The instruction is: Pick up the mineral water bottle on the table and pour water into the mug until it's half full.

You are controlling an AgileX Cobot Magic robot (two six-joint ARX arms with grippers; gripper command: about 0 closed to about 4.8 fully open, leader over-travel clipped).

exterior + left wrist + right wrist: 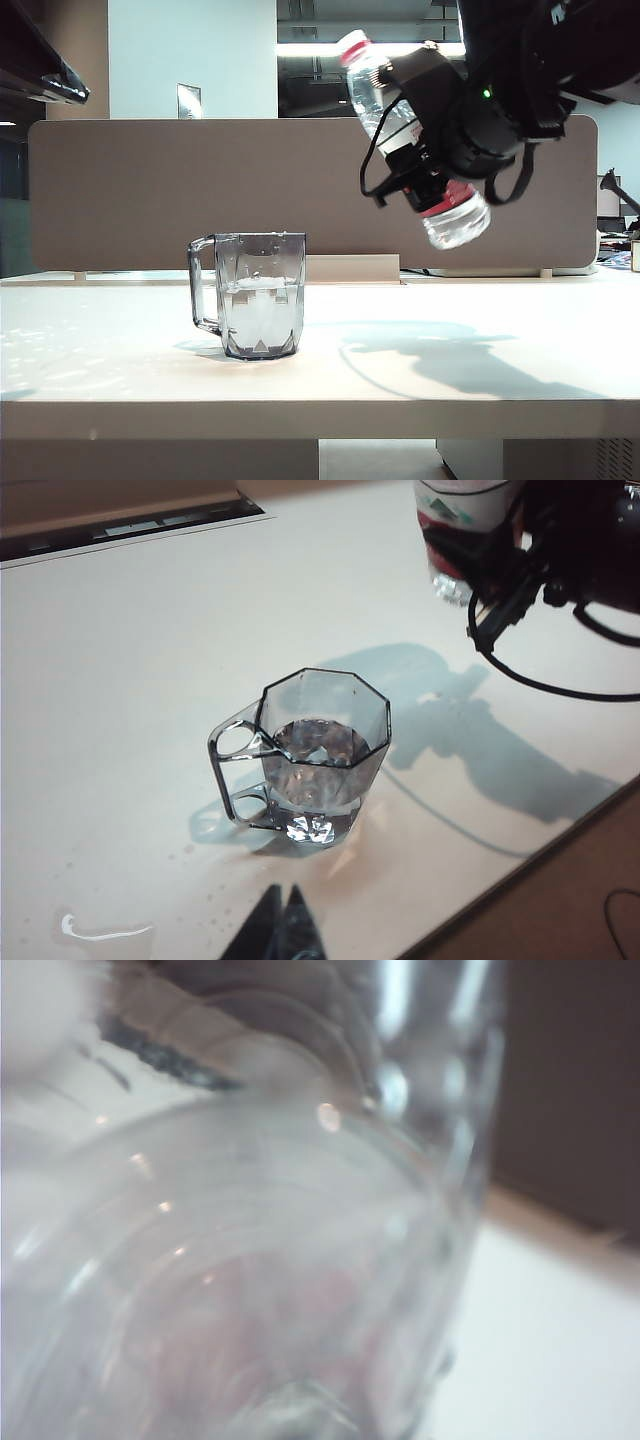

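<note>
The mug (259,295) stands upright on the table (480,390), its angular handle turned away from the side where the bottle hangs, and water (260,300) fills it to roughly half its height. From the left wrist view the same mug (315,755) shows its faceted rim and the water surface (320,745) inside, with the bare table (120,680) around it and a small wet smear (100,932) on the tabletop near the camera side of the mug.

Up and to the side of the mug, well clear of it and off the table, the right gripper (420,140) clasps the mineral water bottle (455,215) around its middle, over the label. The bottle is tilted, its red-ringed neck end higher and leaning toward the mug's side, its base lower and farther from the mug. In the right wrist view the bottle (250,1290) fills nearly everything as a blurred clear wall, so the fingers themselves cannot be made out there.

The left gripper (283,925) hangs above the table well off to the left of the mug, its two dark tips pressed together, holding nothing. The bottle (465,520) and the right arm's dark wrist sit beyond the mug in that view.
</note>
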